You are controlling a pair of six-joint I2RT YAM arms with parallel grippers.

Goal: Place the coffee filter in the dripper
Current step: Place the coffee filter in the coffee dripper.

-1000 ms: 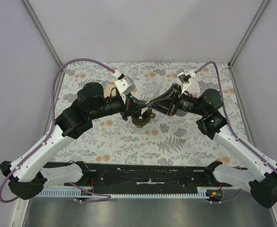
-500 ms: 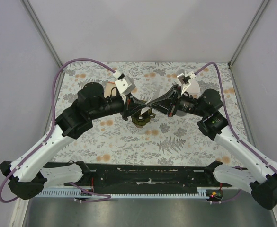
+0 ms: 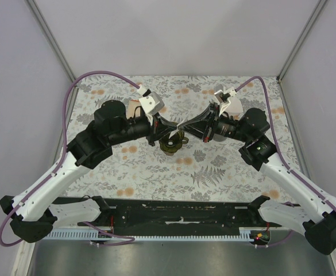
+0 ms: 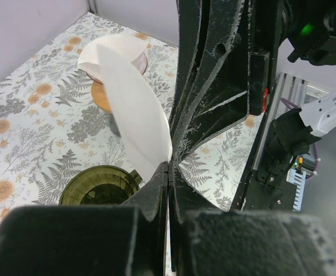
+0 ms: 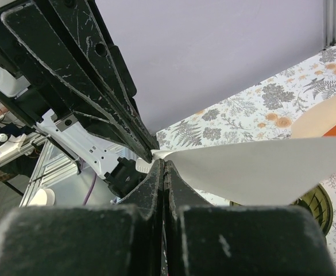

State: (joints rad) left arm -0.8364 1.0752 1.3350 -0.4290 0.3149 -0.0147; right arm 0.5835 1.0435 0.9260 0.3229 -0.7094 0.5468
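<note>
Left end effector (image 4: 169, 164) and right end effector (image 5: 161, 161) both pinch one coffee filter (image 4: 136, 115) tip to tip, aloft, while the dripper (image 3: 172, 144) sits on the tabletop (image 3: 225, 172) at 7 o'clock of that pinch, seemingly nearer the left arm.

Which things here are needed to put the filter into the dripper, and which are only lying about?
Belong to the job:
- coffee filter, pinched at its tip by both grippers
- dripper, empty, below the filter
- left gripper
- right gripper

Only lying about:
- pinkish holder, farther back
- floral table cover
</note>
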